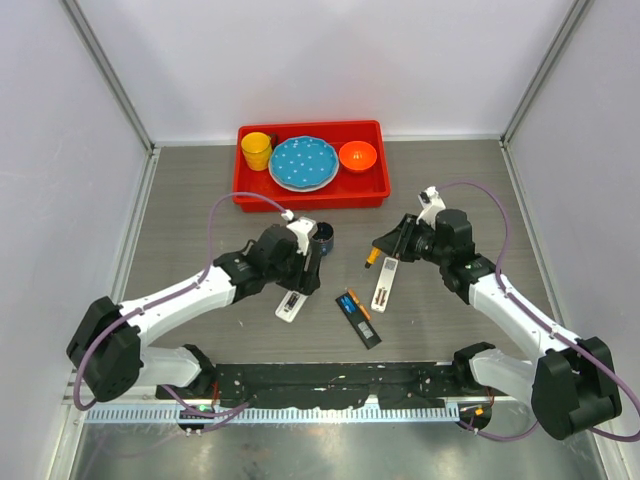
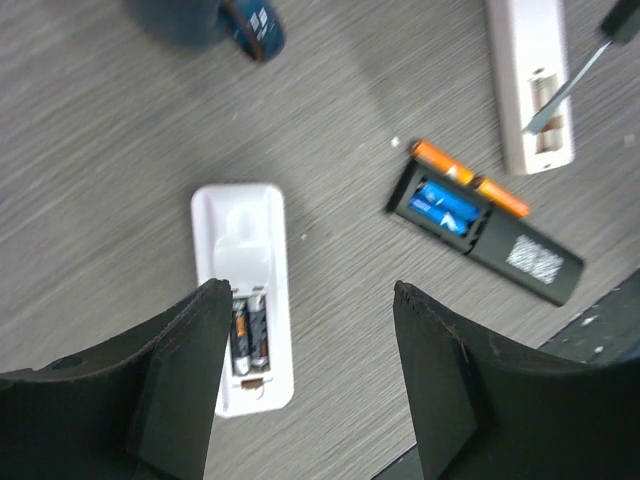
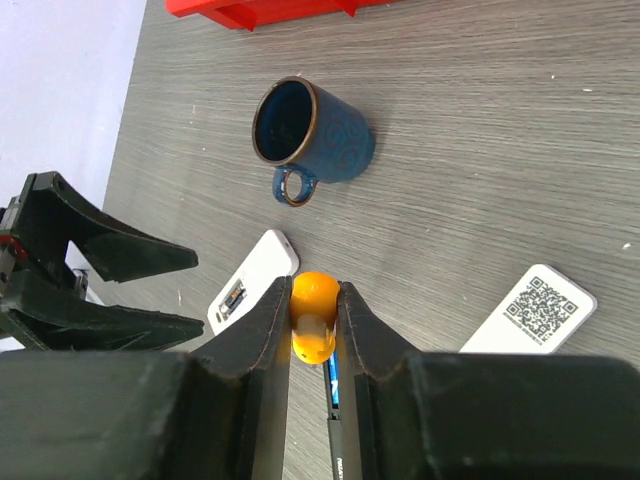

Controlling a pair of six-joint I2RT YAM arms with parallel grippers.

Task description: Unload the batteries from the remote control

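Observation:
The white remote (image 2: 243, 300) lies back up with its cover off, and two dark grey batteries (image 2: 250, 335) sit in its bay. My left gripper (image 2: 308, 290) is open and empty just above it; it also shows in the top view (image 1: 308, 262). A black remote (image 2: 490, 235) holds blue batteries (image 2: 445, 208), with orange batteries (image 2: 470, 178) lying loose along its side. My right gripper (image 3: 313, 290) is shut on the orange screwdriver handle (image 3: 315, 320). The screwdriver tip (image 2: 545, 105) hangs in the air near the open bay of a second white remote (image 2: 530, 80).
A dark blue mug (image 1: 322, 238) stands upright just behind the left gripper. A red tray (image 1: 245, 190) at the back holds a yellow cup, a blue plate and an orange bowl. The three remotes lie close together between the arms.

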